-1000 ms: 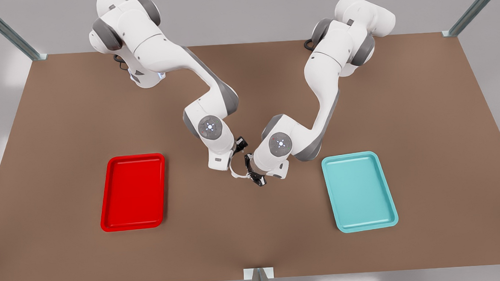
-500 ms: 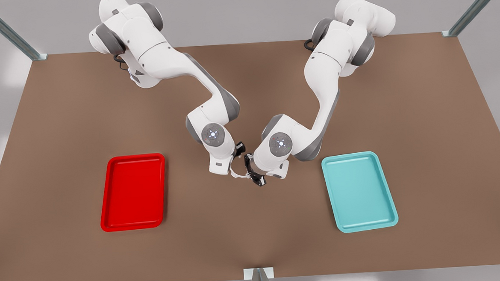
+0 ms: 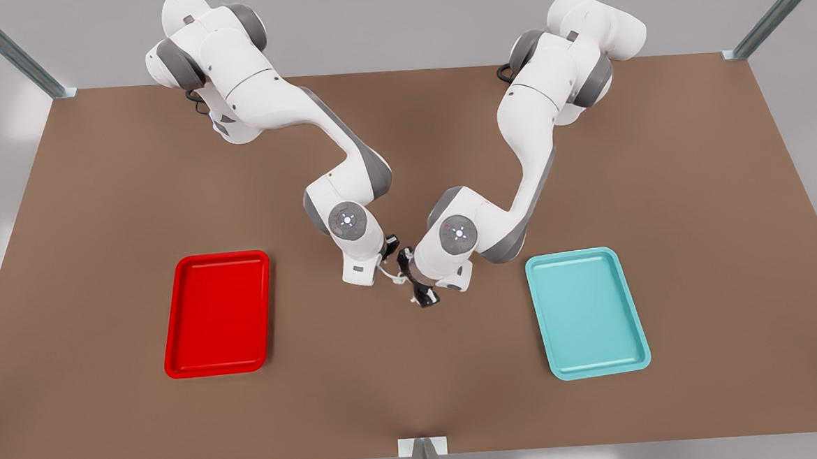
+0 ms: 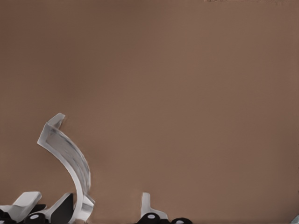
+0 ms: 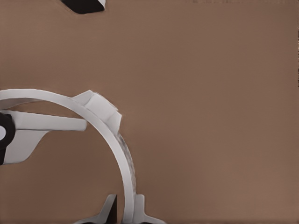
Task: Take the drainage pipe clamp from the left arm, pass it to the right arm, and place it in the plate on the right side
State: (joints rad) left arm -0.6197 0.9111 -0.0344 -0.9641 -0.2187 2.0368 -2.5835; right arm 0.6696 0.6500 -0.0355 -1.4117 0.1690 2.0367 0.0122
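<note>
Here the drainage pipe clamp (image 5: 122,154) sits between the right gripper's (image 5: 124,211) fingers (image 5: 140,212).

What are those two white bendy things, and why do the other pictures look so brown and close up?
They are two robot arms: the right arm and the left arm. The front view looks at the whole brown table from outside. The other two pictures come from small cameras on each arm's wrist, so they show mostly table from close up.

On the table lie a red tray and a teal tray, both holding nothing.

The curved white piece is a drainage pipe clamp. The right gripper pinches it between its two fingers. The left gripper is right beside it, and its fingers look spread apart.
</note>
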